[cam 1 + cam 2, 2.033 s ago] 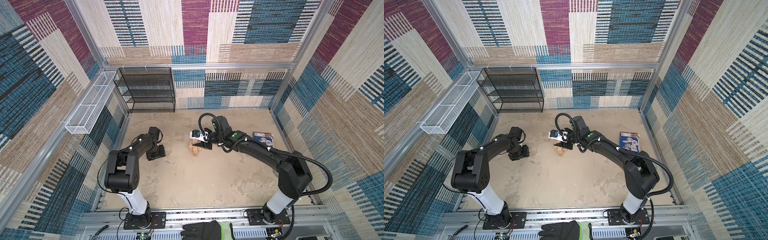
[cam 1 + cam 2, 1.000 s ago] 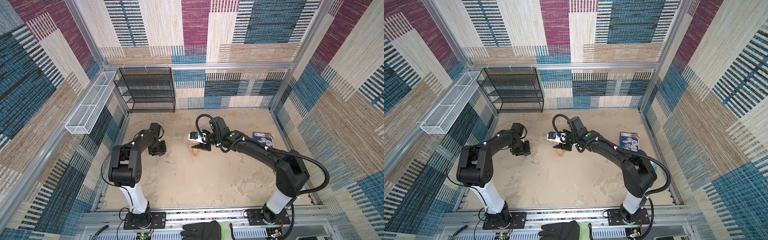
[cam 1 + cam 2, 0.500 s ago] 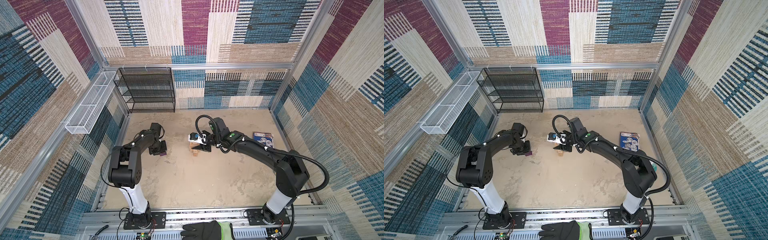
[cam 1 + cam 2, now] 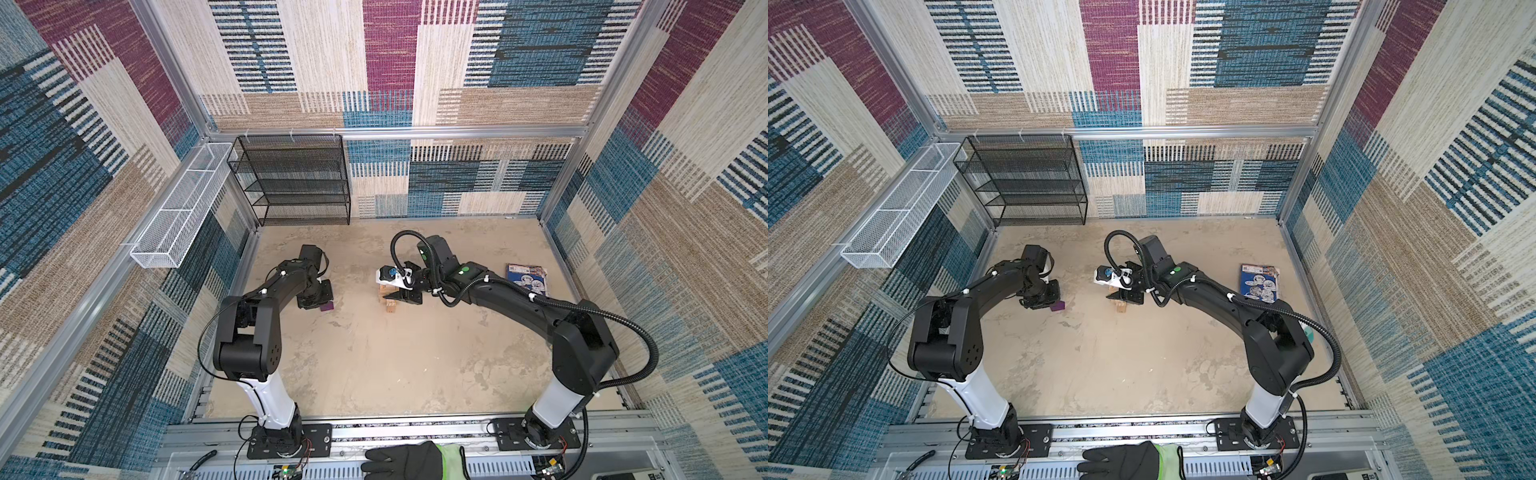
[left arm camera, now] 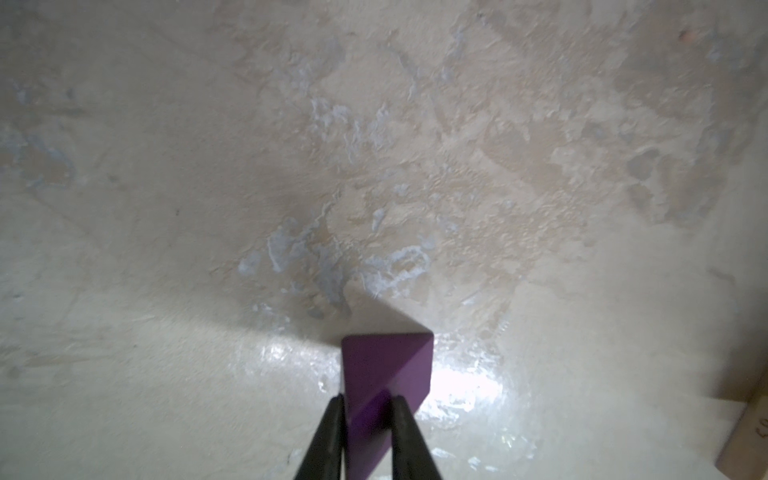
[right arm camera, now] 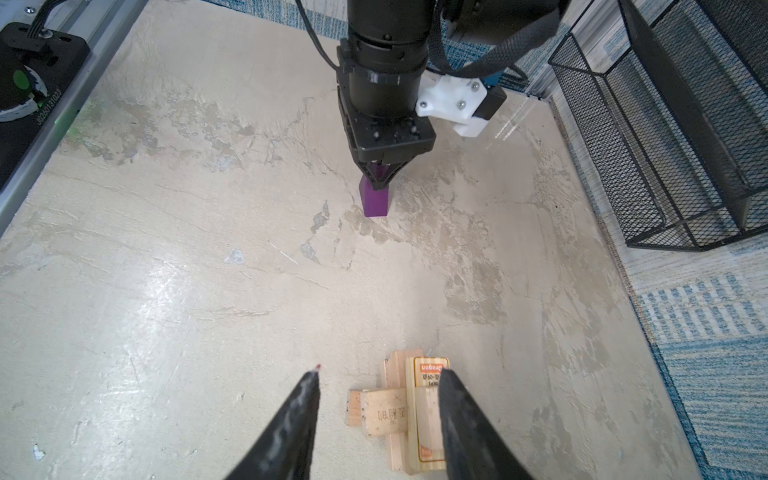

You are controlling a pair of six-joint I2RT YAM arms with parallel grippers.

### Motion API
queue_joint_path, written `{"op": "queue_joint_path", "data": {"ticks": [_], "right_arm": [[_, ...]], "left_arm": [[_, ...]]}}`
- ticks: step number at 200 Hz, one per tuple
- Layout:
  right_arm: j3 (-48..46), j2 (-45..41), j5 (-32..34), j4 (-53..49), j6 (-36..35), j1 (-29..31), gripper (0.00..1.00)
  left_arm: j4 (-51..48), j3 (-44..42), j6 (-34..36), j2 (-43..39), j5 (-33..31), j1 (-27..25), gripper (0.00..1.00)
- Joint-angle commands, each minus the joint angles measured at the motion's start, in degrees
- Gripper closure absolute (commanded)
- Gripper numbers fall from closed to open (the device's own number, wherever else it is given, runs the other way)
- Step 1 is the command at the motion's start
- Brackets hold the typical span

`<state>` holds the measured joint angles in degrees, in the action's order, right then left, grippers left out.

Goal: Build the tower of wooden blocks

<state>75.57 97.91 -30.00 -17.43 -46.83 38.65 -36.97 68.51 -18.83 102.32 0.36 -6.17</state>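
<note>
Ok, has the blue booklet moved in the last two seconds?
No. The blue booklet lies in the same spot beside the right wall.

Matt purple wedge (image 5: 384,370), pale bare-wood blocks (image 6: 419,415) with visible grain, mottled plaster-like surface (image 6: 166,299) with a glossy sheen, black metal mesh rack (image 4: 295,183), woven textile walls (image 4: 390,50).

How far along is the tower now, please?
Done: the tower stands, its layers crosswise. In hand: the left gripper is shut on the purple wedge, apart from the tower. The right gripper is open above it. Left: put the wedge on top.
</note>
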Motion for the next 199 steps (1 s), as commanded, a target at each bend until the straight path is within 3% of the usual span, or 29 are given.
{"op": "queue_joint_path", "data": {"ticks": [1,96,199], "right_arm": [[-0.2,-0.5,0.4,0.7,-0.6,0.1,0.51],[-0.4,-0.6,0.7,0.6,-0.8,0.2,0.51],[-0.4,-0.5,0.5,0.2,-0.9,0.3,0.51]], "left_arm": [[-2.0,0.0,2.0,-0.3,-1.6,-0.4,0.82],[-4.2,1.3,3.1,-0.3,-6.6,-3.0,0.91],[-5.5,0.9,2.6,-2.9,-9.7,-4.3,0.93]]}}
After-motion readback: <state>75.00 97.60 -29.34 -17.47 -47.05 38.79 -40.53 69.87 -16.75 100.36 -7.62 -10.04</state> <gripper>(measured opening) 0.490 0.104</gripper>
